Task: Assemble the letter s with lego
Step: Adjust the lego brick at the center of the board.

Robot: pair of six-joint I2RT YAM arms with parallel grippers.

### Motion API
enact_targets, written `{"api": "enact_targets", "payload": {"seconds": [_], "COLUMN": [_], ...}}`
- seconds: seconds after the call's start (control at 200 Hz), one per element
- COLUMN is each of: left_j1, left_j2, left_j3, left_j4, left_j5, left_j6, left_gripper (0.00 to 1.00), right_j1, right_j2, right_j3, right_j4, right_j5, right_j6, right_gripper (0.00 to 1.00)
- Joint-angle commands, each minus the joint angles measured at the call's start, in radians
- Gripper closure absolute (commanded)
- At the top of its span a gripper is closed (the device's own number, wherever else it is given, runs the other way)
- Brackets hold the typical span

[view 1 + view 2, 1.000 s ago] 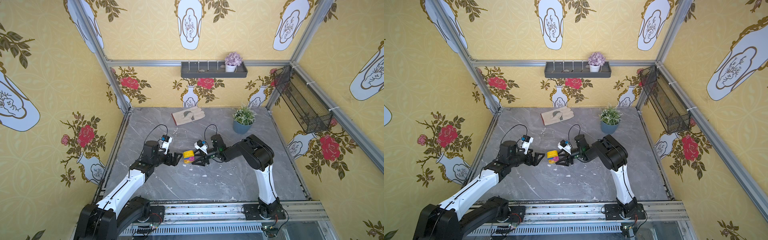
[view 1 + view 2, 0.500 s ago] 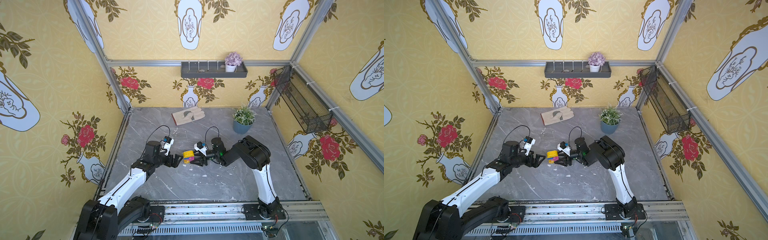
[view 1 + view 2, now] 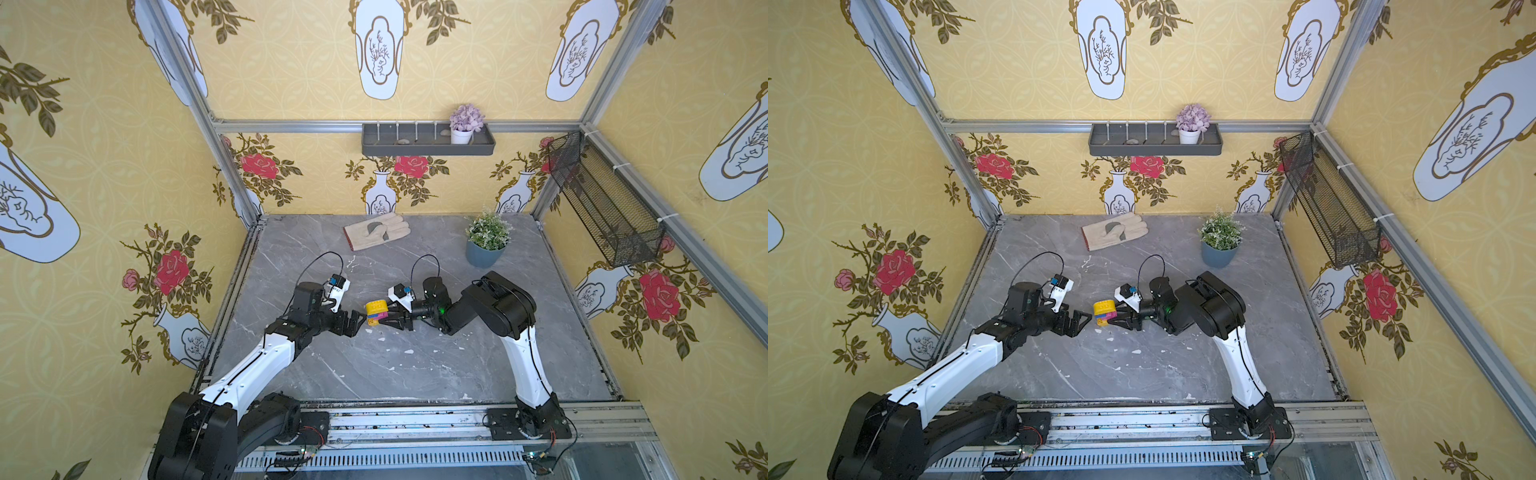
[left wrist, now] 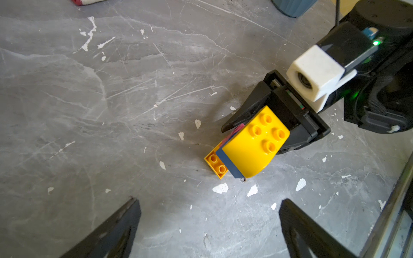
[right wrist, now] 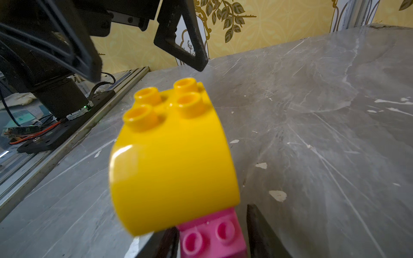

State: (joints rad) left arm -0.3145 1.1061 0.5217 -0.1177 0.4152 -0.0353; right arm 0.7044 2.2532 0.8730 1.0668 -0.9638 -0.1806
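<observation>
Against the picture from a second ago, the lego cluster [image 3: 376,312], a small stack of joined studded plastic bricks, stands on the same spot, just 9 o'clock of the middle of the grey marble-patterned table [image 3: 415,374]. The right arm's bulky black elbow has shifted slightly toward it, and the fingers of the right claw [image 3: 390,321] look drawn closer together. Bare marble runs from the cluster toward 6 o'clock as far as the metal rail [image 3: 415,419] at the front edge. The beige leather work glove [image 3: 376,235] lies at 12 o'clock by the back wall and the green potted plant [image 3: 486,245] stands near 1 o'clock, both well apart from the bricks. The left claw [image 3: 358,322], at the cluster's 9 o'clock, has its fingers spread wide and holds nothing, its tips just short of the bricks. The right claw comes in low from 3 o'clock. Its fingers flank the pink square brick [image 5: 212,239] under the rounded yellow four-stud brick [image 4: 252,147], close on both sides; whether they press cannot be told. A thin blue layer [image 4: 228,164] and a second yellow brick [image 4: 215,164] sit lower, the latter on the table.
</observation>
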Motion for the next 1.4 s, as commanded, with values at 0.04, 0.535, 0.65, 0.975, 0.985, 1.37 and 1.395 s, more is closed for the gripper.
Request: {"api": "enact_targets", "payload": {"seconds": [0.04, 0.535, 0.65, 0.975, 0.985, 1.37, 1.395], "left_j1": [0.001, 0.001, 0.001, 0.002, 0.002, 0.002, 0.002], "left_j2": [0.007, 0.006, 0.004, -0.004, -0.005, -0.028, -0.03], "left_j3": [0.004, 0.004, 0.006, 0.011, 0.011, -0.011, -0.011], "left_j4": [0.0, 0.0, -0.002, 0.056, 0.057, 0.078, 0.076], "left_j5": [0.005, 0.001, -0.002, -0.007, -0.006, -0.008, -0.008], "left_j6": [0.006, 0.004, 0.003, -0.028, -0.029, -0.056, -0.056], "left_gripper": [0.01, 0.01, 0.01, 0.01, 0.01, 0.01, 0.01], "right_j1": [0.004, -0.003, -0.018, -0.039, -0.04, -0.054, -0.057], "right_j2": [0.029, -0.004, -0.037, -0.171, -0.174, -0.192, -0.189], "right_j3": [-0.016, -0.038, -0.047, -0.061, -0.062, -0.053, -0.052], "right_j4": [-0.269, -0.281, -0.301, -0.515, -0.521, -0.595, -0.589], "right_j5": [0.024, 0.011, 0.001, 0.001, 0.0, -0.034, -0.041], "right_j6": [0.082, 0.089, 0.11, 0.117, 0.118, 0.173, 0.18], "right_gripper": [0.56, 0.67, 0.68, 0.67, 0.67, 0.66, 0.67]}}
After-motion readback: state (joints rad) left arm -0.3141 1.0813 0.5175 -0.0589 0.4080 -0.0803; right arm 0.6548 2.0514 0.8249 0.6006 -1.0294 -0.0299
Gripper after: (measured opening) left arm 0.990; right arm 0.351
